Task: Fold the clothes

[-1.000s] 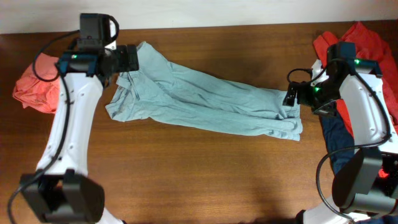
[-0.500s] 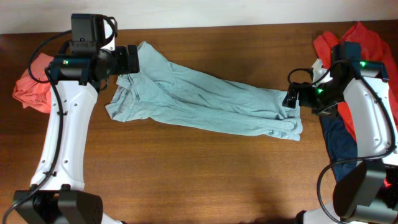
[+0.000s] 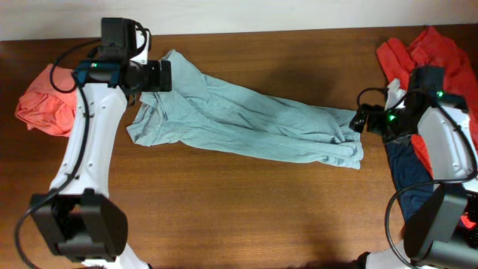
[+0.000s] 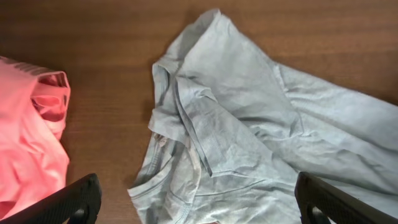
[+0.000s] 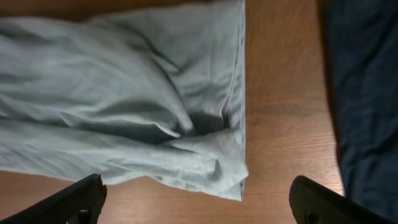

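Left tool (image 3: pixel 163 75) and right tool (image 3: pixel 361 119) both wide open, empty, at opposite ends of the pale blue-green T-shirt (image 3: pixel 246 123) bunched diagonally across mid-frame on the surface (image 3: pixel 224 213); suggest pinching corners and spreading flat before folding.

No text, label, brand, number or sign can be read on the pale blue-green T-shirt (image 3: pixel 246 127), on the tabletop (image 3: pixel 239 217), or anywhere else in the 3 views.
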`<move>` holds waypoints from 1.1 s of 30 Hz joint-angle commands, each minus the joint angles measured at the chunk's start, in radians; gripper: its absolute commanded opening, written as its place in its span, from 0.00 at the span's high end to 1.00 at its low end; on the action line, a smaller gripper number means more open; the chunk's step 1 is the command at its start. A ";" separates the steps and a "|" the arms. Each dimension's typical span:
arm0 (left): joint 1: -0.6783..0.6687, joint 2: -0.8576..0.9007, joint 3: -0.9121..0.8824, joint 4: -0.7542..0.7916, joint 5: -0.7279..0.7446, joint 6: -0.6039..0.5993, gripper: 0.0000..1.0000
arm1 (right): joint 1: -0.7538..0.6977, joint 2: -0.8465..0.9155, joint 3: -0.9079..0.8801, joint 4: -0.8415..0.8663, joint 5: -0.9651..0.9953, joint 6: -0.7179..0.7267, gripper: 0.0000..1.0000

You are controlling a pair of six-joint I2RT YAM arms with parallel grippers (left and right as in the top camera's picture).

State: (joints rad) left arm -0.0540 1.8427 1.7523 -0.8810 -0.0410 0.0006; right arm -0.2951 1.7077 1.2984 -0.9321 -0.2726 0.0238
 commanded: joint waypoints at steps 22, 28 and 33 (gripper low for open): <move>0.003 0.024 0.014 0.089 -0.112 0.016 0.01 | 0.125 0.172 -0.275 0.447 0.116 0.161 0.27; 0.003 0.024 0.014 0.089 -0.125 0.016 0.01 | 0.141 0.227 -0.275 0.449 0.234 0.267 0.28; 0.003 0.024 0.014 0.096 -0.125 0.016 0.01 | 0.141 0.228 -0.275 0.426 0.302 0.293 0.43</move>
State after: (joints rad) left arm -0.0540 1.8572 1.7523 -0.7948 -0.1509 0.0010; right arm -0.1486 1.8534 1.0653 -0.4808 -0.0631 0.2695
